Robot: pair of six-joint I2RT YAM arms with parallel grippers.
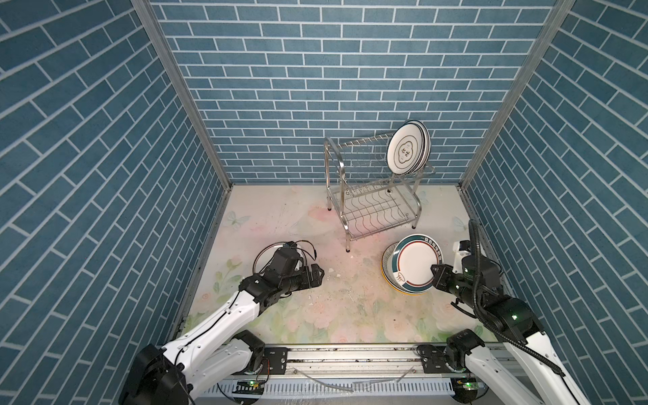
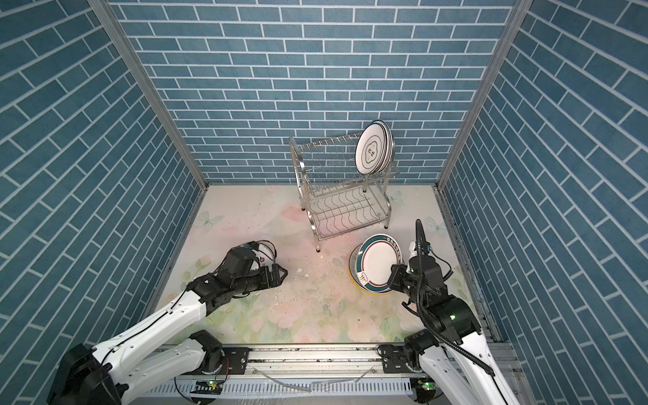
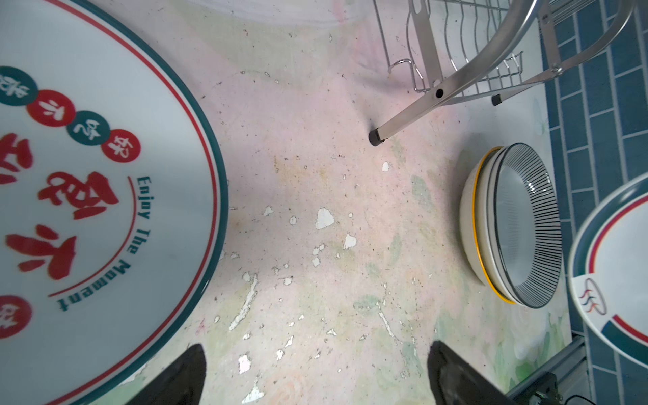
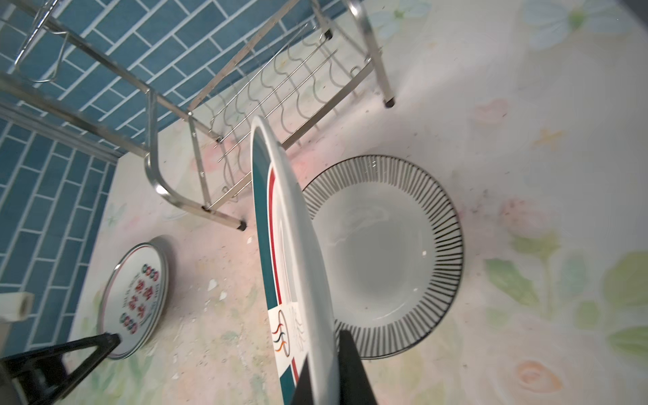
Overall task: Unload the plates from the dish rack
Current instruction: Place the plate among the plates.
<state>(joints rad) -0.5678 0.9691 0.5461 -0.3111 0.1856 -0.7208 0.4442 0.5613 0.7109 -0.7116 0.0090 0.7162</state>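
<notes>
Top views, dish rack: the dish rack stands at the far side of the table, right of centre, in both top views.
Top views, racked plates: the racked plates lean upright at the right end of the upper tier, well apart from both end effectors.
Top views, right end effector: the right end effector is clamped on the right rim of the green-banded plate. That plate tilts above the plate stack in front of the rack.
Top views, left end effector: the left end effector has its jaws wide with nothing between them. The red-lettered plate lies on the table just behind it, partly under the arm.
Left wrist view: the fingers are spread wide over bare table. The red-lettered plate is just beside one finger, untouched. The plate stack, with the black-striped plate on top, is well apart.
Right wrist view: the green-banded plate is edge-on, pinched between the fingers. The black-striped plate lies beneath it; whether the two touch cannot be told.
</notes>
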